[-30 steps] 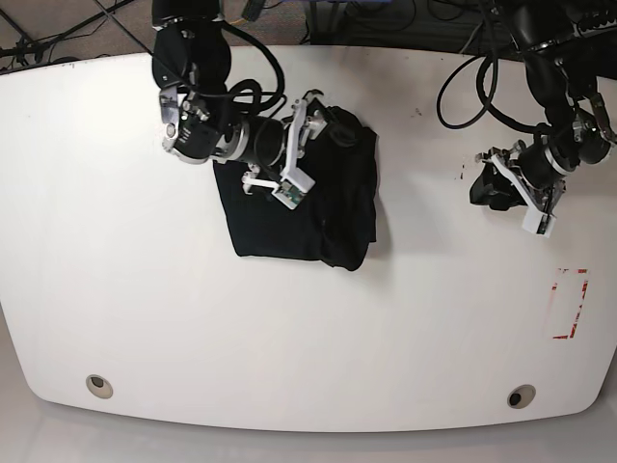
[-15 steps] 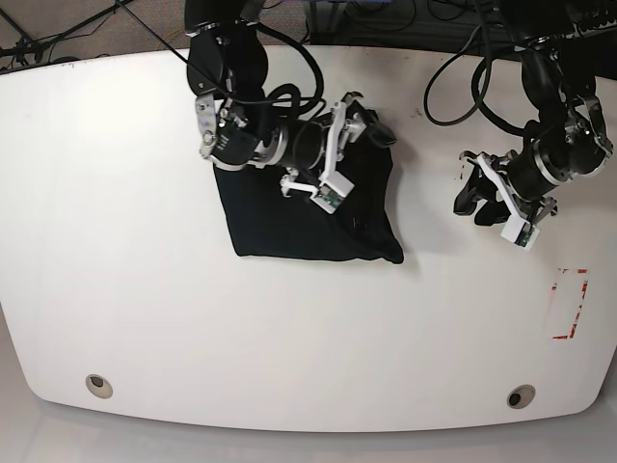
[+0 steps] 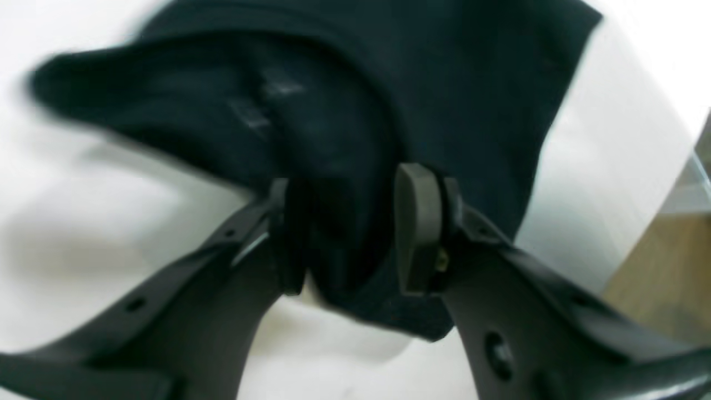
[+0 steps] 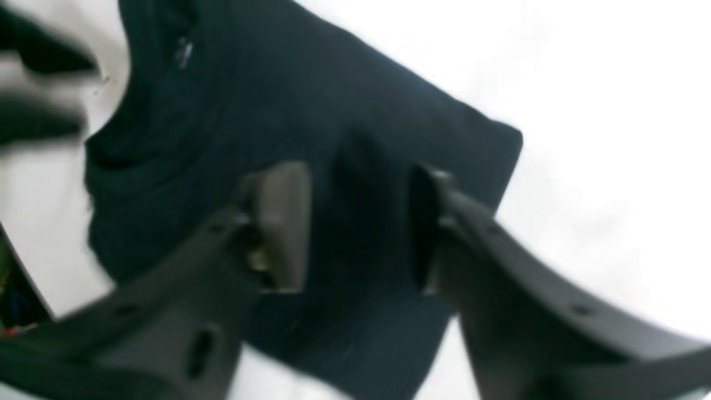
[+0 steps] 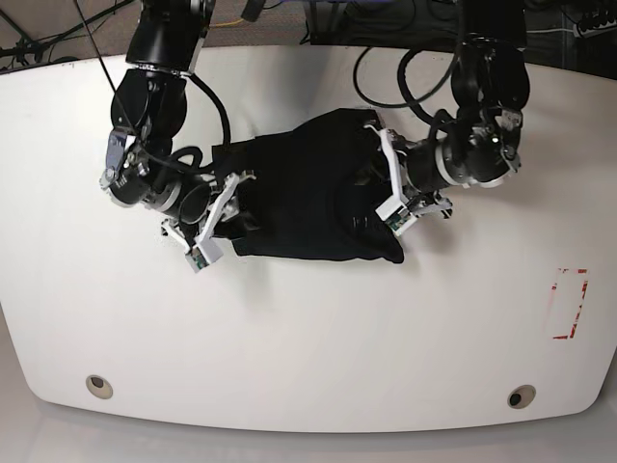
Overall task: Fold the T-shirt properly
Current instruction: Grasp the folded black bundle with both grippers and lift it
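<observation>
While the T-shirt (image 5: pixel 308 193) lay bunched mid-bench (image 5: pixel 308 338), fabric was seen beneath the left tool (image 3: pixel 347 233), not held; the right tool (image 4: pixel 361 228) straddled cloth, grip undetermined. Both edges should be lifted evenly, kept taut, and laid flat.

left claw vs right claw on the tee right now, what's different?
Left claw sits at the T-shirt's right edge in the base view; right claw at its left edge. Left claw is above a bunched fold, with nothing between its pads; right claw straddles flatter cloth. Both stand partly apart; whether the right one grips is unclear.
</observation>
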